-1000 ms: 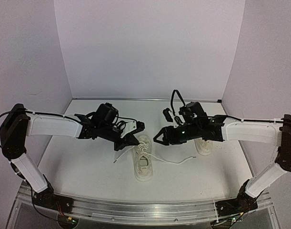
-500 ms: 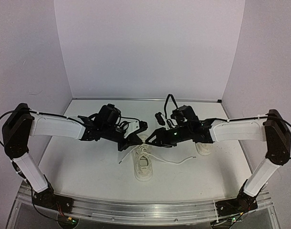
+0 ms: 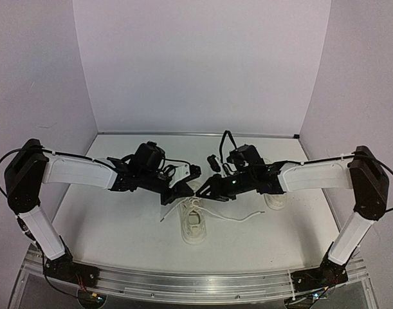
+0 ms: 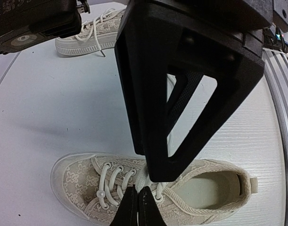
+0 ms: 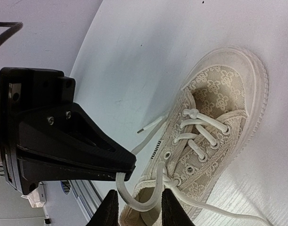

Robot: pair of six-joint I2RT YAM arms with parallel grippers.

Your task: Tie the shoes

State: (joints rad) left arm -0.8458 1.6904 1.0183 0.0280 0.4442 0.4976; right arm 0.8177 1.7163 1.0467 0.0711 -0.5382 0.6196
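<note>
Tying over near cream-white fabric sneaker point(image 3: 194, 225) on white bench point(image 3: 119, 225): left claw point(image 4: 137, 202) pinches thin white lace point(image 5: 125, 193) lifted; right claw point(image 5: 136, 209) spread around its loop, probably to take it.

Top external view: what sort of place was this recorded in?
Likely a lab robot-testing booth: plain white walls box in a white table, and an aluminium rail at its near edge carries both arm bases.

Lab — plain white walls point(image 3: 202, 64)
</note>
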